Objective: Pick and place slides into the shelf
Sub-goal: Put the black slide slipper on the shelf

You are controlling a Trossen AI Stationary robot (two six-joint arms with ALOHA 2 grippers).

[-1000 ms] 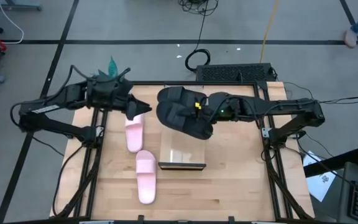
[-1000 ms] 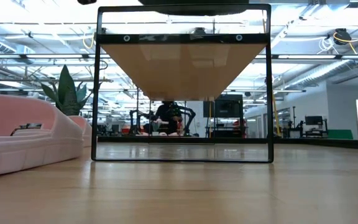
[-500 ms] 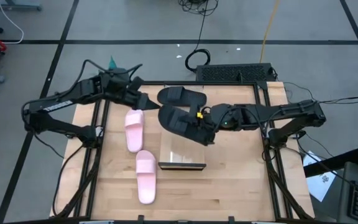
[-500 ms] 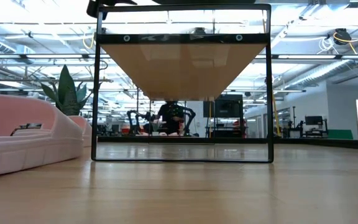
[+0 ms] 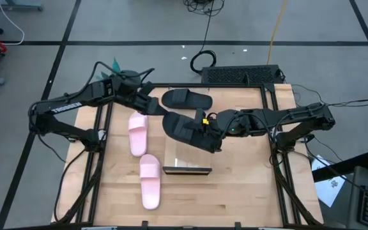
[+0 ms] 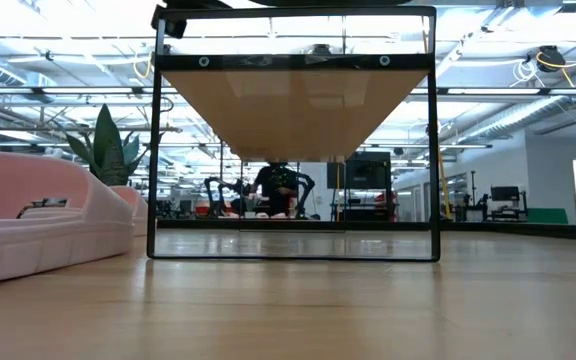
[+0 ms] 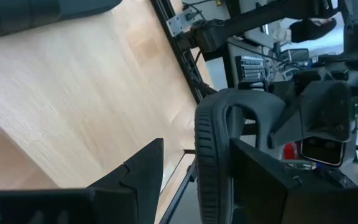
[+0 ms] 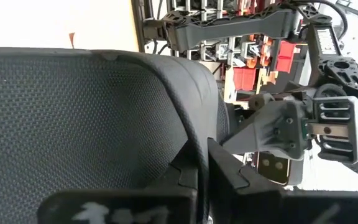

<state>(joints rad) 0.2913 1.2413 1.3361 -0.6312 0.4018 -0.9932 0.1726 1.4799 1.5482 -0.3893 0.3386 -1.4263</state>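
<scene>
Shelf (image 5: 187,169) near table centre. 2 pink slides (image 5: 138,133) left of it, long axes running front to back. Black slide (image 5: 185,128) lifted above shelf's far end, angled diagonally, pinched in right gripper (image 5: 208,130). Left gripper (image 5: 152,106) parted, empty, beside 2nd black slide (image 5: 186,99) lying crosswise.

A grey floor (image 5: 139,25) crossed by dark lines surrounds a light wood worktop (image 5: 235,191). A black cable (image 5: 203,61) coils on the floor beside a yellow cable (image 5: 275,29). A dark grille (image 5: 241,74) sits at the worktop's far edge. Seen level across the worktop, a large open hall has a bright ceiling (image 6: 508,40) with strip lights and pipes. A green plant (image 6: 108,140) stands at left. Desks with monitors (image 6: 503,195) line the far side.
</scene>
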